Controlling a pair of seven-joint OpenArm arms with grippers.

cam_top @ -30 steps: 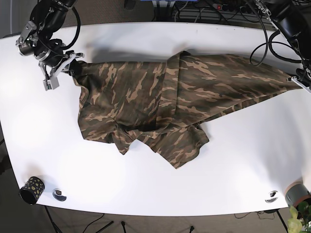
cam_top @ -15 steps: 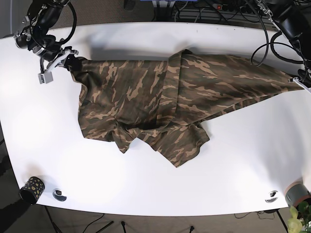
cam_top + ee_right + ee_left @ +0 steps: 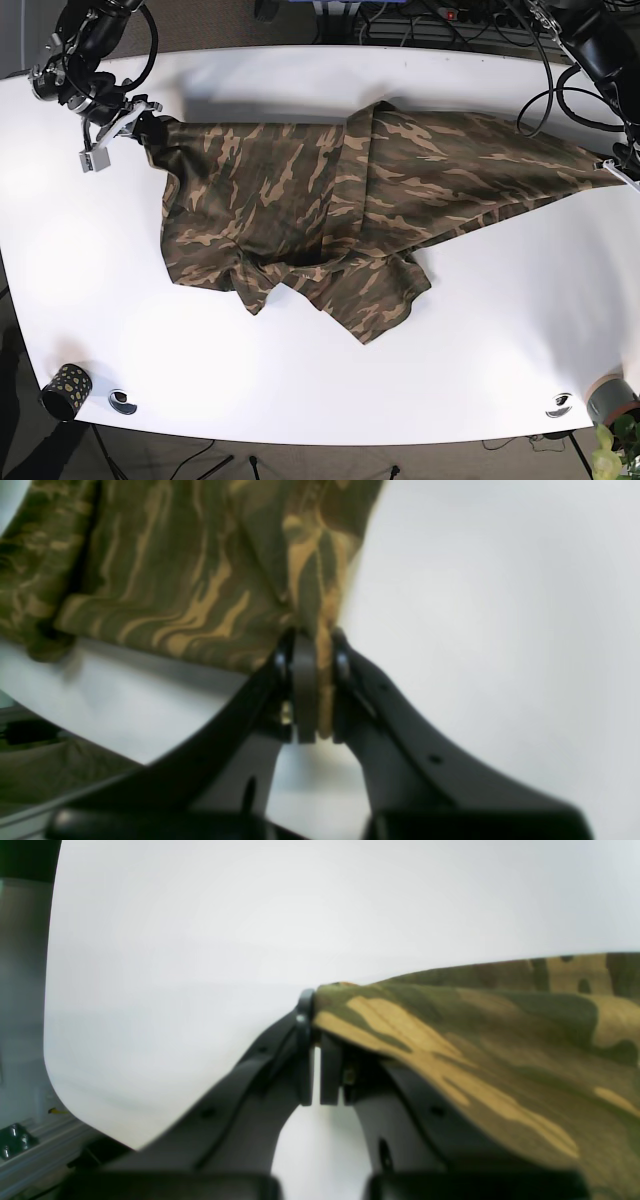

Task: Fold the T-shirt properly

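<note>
Both end effectors, left (image 3: 316, 1040) and right (image 3: 312, 680), clamped on T-shirt (image 3: 330, 215) corners, arms outstretched.

A broad white surface (image 3: 480, 330) with rounded corners carries everything. Spread across its upper middle lies a camouflage T-shirt (image 3: 330, 215) in olive, brown and tan — stretched long from left to right, with bunched folds and a sleeve spilling toward the near side. Near the front left corner stands a small black cup with yellow speckles (image 3: 65, 388), and just beside it a small round silver-and-black object (image 3: 122, 401); a similar one (image 3: 560, 404) sits near the front right corner.
</note>
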